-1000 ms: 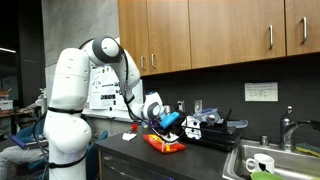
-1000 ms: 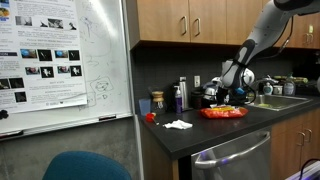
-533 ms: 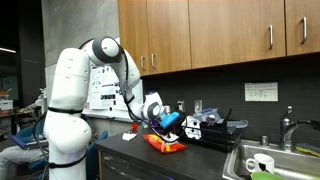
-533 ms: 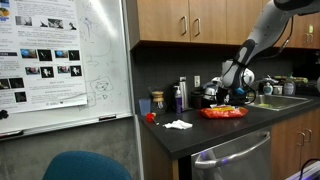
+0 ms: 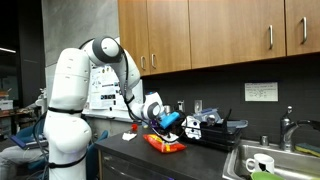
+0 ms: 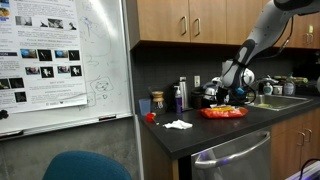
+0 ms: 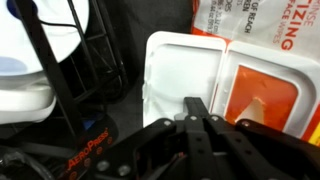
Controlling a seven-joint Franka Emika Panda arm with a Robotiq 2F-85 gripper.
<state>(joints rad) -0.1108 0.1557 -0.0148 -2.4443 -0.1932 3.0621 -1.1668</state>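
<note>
Wrist view shows the claw (image 7: 197,108) with its two dark fingers brought together at the tips; whether a thin part of the orange wipes pack is pinched between them cannot be told. Right past the fingertips lies the orange wipes pack (image 7: 190,65), flat on its back. Its white top panel faces the camera and the whitish label with orange and grey lettering runs off towards the right. Whether the fingertips touch the pack cannot be told from here.

To the left of the pack stands a black wire dish rack (image 7: 50,70), just beside it, with a white bowl (image 7: 25,60) inside.

In both exterior views the pack (image 5: 165,143) (image 6: 223,113) lies in the middle of the dark tabletop (image 5: 128,150), nearer the front edge than the back wall. The claw (image 5: 160,124) (image 6: 232,97) hangs low over it, with the arm bent down from above.

In an exterior view the dish rack (image 5: 215,128) sits behind the pack towards the back edge, and a sink (image 5: 290,158) is set into the tabletop beyond it. In an exterior view a crumpled white cloth (image 6: 178,124) lies near the far end of the tabletop, well apart from the pack.
</note>
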